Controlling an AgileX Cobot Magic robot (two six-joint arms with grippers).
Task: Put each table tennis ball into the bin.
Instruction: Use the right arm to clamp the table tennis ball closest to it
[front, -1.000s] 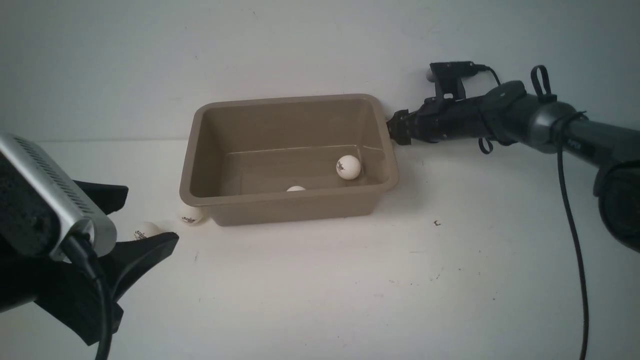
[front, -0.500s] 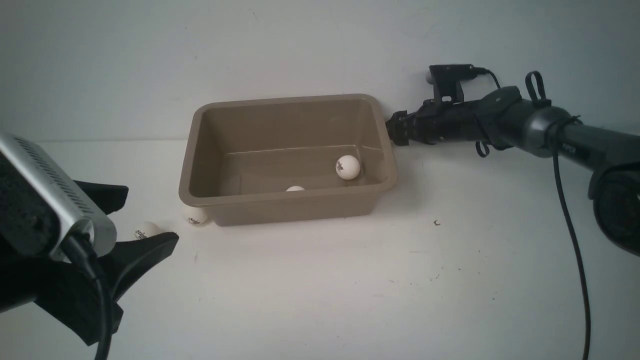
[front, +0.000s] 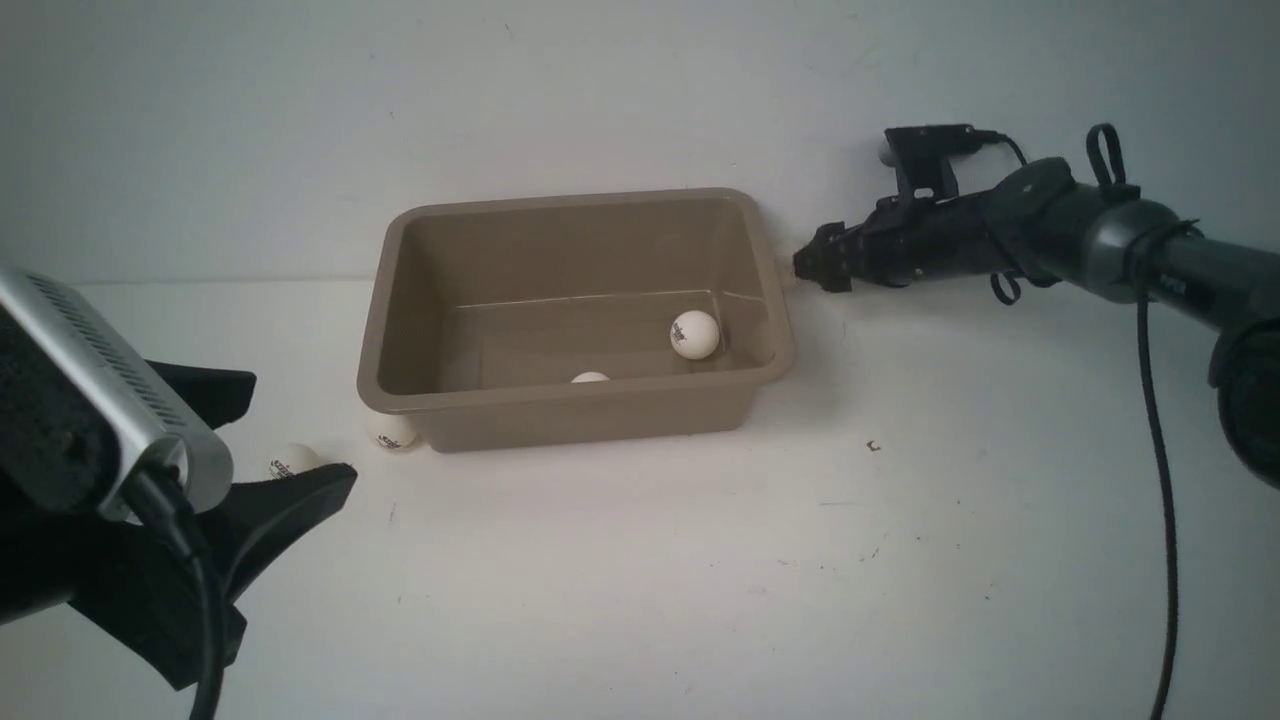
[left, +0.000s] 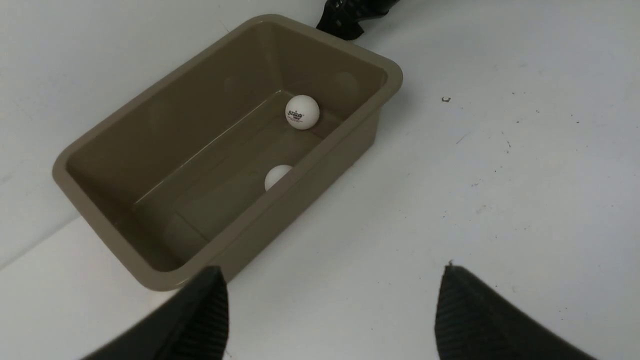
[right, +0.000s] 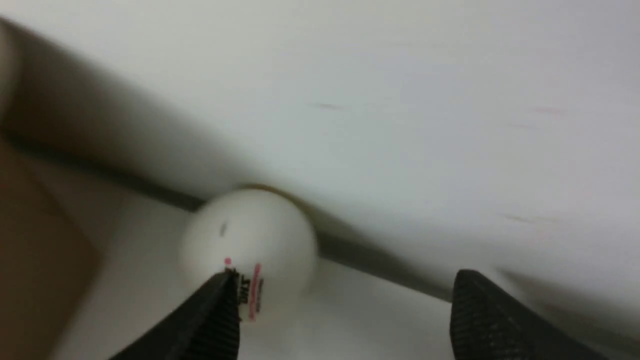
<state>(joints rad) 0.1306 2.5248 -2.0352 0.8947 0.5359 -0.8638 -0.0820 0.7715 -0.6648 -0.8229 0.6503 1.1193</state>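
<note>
My left pincer (left: 331, 272) and right pincer (right: 346, 275) gape, empty. Two table tennis balls (front: 694, 334) lie in the bin (front: 560, 405), one half hidden by its near wall. Two more balls (front: 390, 430) lie outside its left corner. A blurred ball (right: 250, 240) lies near my right fingertip.

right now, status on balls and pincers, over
left pincer open, empty. right pincer open, ball at its tip outside bin's far right corner. two balls inside, two balls on table off near left corner. nothing blocking.
</note>
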